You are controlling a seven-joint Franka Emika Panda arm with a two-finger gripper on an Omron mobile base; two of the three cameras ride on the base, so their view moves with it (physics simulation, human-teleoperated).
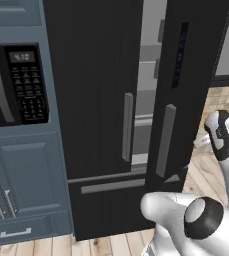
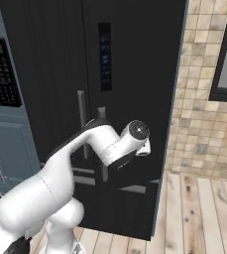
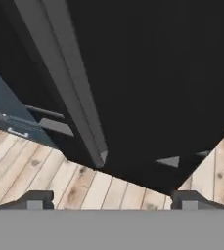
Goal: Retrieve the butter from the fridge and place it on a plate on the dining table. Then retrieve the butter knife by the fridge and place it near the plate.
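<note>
The black fridge (image 1: 101, 100) has its right door (image 1: 186, 85) swung partly open. Grey shelves (image 1: 147, 75) show through the gap. Two long grey handles (image 1: 128, 127) hang side by side above the bottom drawer (image 1: 113, 186). In the hand view my gripper (image 3: 112, 200) is open, its fingertips (image 3: 37, 200) wide apart with nothing between them. It faces the lower part of the open door (image 3: 157, 73), with that door's handle (image 3: 69, 83) running slantwise up to the left. My arm (image 2: 105, 144) reaches across the door front. The butter, plate, dining table and butter knife are out of view.
A blue cabinet with a built-in microwave (image 1: 16, 85) stands left of the fridge. A tiled wall (image 2: 199, 99) with a dark window frame (image 2: 224, 59) lies to the right. Light wood floor (image 3: 45, 176) runs beneath the door's lower edge.
</note>
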